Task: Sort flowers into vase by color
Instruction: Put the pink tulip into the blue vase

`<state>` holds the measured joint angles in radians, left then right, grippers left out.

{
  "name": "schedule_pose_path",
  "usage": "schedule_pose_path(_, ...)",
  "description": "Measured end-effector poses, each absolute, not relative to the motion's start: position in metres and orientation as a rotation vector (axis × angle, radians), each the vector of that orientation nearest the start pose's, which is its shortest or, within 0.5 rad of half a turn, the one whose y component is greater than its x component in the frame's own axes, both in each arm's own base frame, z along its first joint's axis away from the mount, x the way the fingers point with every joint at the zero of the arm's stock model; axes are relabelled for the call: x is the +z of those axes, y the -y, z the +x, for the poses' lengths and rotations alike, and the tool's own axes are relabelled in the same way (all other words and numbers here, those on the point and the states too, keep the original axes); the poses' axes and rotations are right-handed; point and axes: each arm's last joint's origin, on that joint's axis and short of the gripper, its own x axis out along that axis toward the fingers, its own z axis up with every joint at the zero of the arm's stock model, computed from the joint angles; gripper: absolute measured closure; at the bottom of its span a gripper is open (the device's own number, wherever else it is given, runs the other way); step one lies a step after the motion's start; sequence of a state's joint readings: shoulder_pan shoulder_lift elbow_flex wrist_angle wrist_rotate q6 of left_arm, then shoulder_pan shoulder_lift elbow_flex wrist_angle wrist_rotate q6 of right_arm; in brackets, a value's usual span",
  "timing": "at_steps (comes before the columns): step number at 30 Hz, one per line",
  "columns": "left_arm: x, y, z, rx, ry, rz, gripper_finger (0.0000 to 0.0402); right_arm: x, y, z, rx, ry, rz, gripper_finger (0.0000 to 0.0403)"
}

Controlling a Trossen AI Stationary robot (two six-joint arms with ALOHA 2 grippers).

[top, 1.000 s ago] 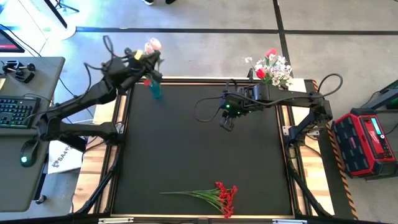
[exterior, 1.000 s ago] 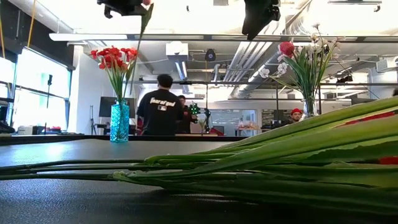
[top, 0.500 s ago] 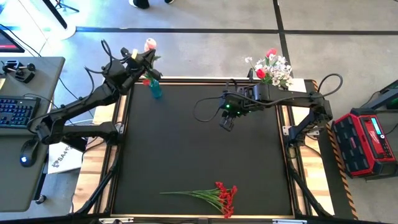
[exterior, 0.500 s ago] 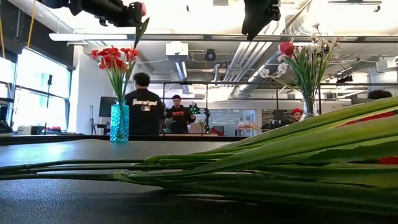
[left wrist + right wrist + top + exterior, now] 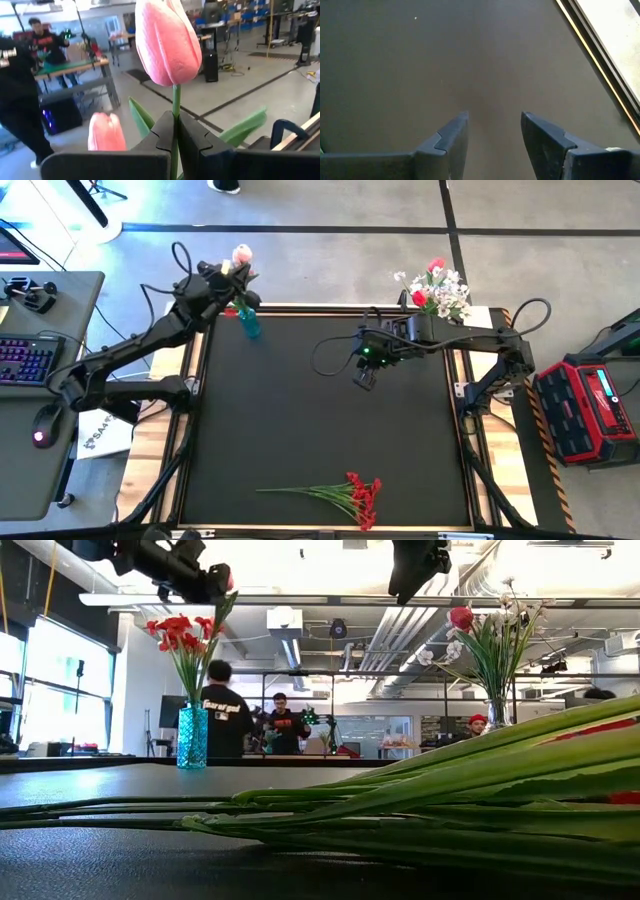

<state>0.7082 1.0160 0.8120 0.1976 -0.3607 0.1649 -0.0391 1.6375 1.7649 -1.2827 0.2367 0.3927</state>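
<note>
Surface: a black mat (image 5: pixel 300 410) covered the table inside a pale wooden frame (image 5: pixel 195 365). A bunch of red flowers (image 5: pixel 352 496) lay flat near the front edge, stems pointing toward the left side; the low view showed those stems (image 5: pixel 420 802) stretched across the foreground. The middle of the mat lay bare.

Far left corner: a blue vase (image 5: pixel 249 325) held red blooms (image 5: pixel 181 632). Far right corner: a clear vase (image 5: pixel 497 712) held a mixed spray of white blossoms (image 5: pixel 450 292) with red ones among them.

Left gripper (image 5: pixel 228 275): raised beyond the far left corner, just past the blue vase, fingers (image 5: pixel 165 131) pressed together on the stem of a pink tulip (image 5: pixel 167 40), bloom upright above them. A second pink tulip (image 5: pixel 106 132) showed just beside it in the wrist view.

Right gripper (image 5: pixel 492 131): hung over the far centre of the mat, fingers spread, nothing between them, only bare mat below.

Room: grey floor with dark tape lines (image 5: pixel 300 227); a desk with a keyboard (image 5: pixel 25 360) and mouse (image 5: pixel 40 438) to the left; a red case (image 5: pixel 592 408) to the right. Several people (image 5: pixel 222 710) stood well behind the table, with workbenches (image 5: pixel 70 67) beyond.

Edges: the front corners and both side margins of the mat lay open
</note>
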Motion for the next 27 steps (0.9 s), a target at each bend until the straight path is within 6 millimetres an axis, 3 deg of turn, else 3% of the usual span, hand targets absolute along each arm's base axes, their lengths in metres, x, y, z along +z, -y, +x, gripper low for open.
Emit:
schedule_pose_path(9,0.322,-0.162,0.17,1.102,-0.178,0.077,0.039,0.37,0.019,0.311,-0.46,-1.087,0.227,0.0234)
schedule_pose_path(18,0.315,-0.16,0.167,1.152,-0.265,0.044,0.0289,0.37,0.019,0.311,-0.471,-1.084,0.246,0.0234)
schedule_pose_path(21,0.325,-0.154,0.167,1.129,-0.243,0.093,0.0255,0.37,0.019,0.311,-0.471,-1.084,0.247,0.0234)
schedule_pose_path(27,0.371,-0.129,0.171,1.021,-0.212,0.287,0.022,0.37,0.019,0.311,-0.472,-1.083,0.25,0.0234)
